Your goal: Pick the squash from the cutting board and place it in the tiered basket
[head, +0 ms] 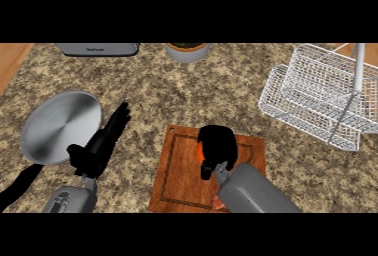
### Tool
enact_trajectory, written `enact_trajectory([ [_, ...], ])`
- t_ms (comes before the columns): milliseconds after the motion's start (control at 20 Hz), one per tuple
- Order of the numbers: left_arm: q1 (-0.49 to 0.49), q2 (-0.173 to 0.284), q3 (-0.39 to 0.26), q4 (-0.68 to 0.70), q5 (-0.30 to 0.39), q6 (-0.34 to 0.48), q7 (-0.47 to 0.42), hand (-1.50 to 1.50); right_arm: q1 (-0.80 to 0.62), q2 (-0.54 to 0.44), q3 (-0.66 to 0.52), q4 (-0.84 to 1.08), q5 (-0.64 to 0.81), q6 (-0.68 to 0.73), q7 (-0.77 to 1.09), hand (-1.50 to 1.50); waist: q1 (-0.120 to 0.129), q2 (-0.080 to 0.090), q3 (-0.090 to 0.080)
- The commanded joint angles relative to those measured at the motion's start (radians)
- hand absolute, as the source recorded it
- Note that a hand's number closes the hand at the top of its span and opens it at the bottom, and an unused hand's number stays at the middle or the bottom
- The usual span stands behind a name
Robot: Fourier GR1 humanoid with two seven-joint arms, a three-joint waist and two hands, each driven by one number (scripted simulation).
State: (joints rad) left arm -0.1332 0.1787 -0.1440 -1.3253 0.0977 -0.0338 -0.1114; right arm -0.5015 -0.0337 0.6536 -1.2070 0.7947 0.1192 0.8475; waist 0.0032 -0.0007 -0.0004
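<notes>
1. Coming in from the lower edge, the right grey forearm (251, 192) is lying over the wooden cutting board (181, 175) and reaching up its middle.
2. At the end of that forearm, the right hand (218, 145) is sitting on the upper half of the board with its fingers curling downward around the squash (201, 150).
3. Only a thin orange strip of the squash is showing at the hand's left edge; the rest is being hidden by the black fingers, and the squash is lying on the board.
4. To the left of the board, the left hand (103, 142) is resting over the speckled counter (184, 95) with its fingers straight and pointing up and slightly right, holding nothing.
5. Just left of those fingers, a round silver pan (59, 125) is sitting on the counter, its black handle running down toward the lower left corner.
6. At the upper right, well apart from the board, the white wire tiered basket (317, 95) is standing on the counter.
7. Along the far edge, a grey appliance (96, 48) and a pale pot (187, 51) are showing in part.
</notes>
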Motion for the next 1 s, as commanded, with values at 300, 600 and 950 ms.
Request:
enact_trajectory([
  [300, 0.007, 0.016, 0.068, 0.002, -0.006, -0.067, 0.001, 0.0, -0.049, 0.033, -0.028, 0.082, 0.053, -0.05, -0.068, 1.5, 0.004, 0.002, 0.0],
  [600, 0.086, 0.009, 0.085, -0.026, -0.009, 0.021, -0.004, 0.0, 0.266, -0.527, -0.358, -0.064, -0.038, -0.094, -0.215, 1.5, -0.158, -0.015, 0.006],
  [950, 0.12, 0.015, 0.081, -0.066, -0.002, 0.008, -0.001, 0.0, 0.413, -0.791, -0.73, -0.068, -0.338, -0.19, -0.592, 1.5, -0.12, -0.022, 0.005],
])
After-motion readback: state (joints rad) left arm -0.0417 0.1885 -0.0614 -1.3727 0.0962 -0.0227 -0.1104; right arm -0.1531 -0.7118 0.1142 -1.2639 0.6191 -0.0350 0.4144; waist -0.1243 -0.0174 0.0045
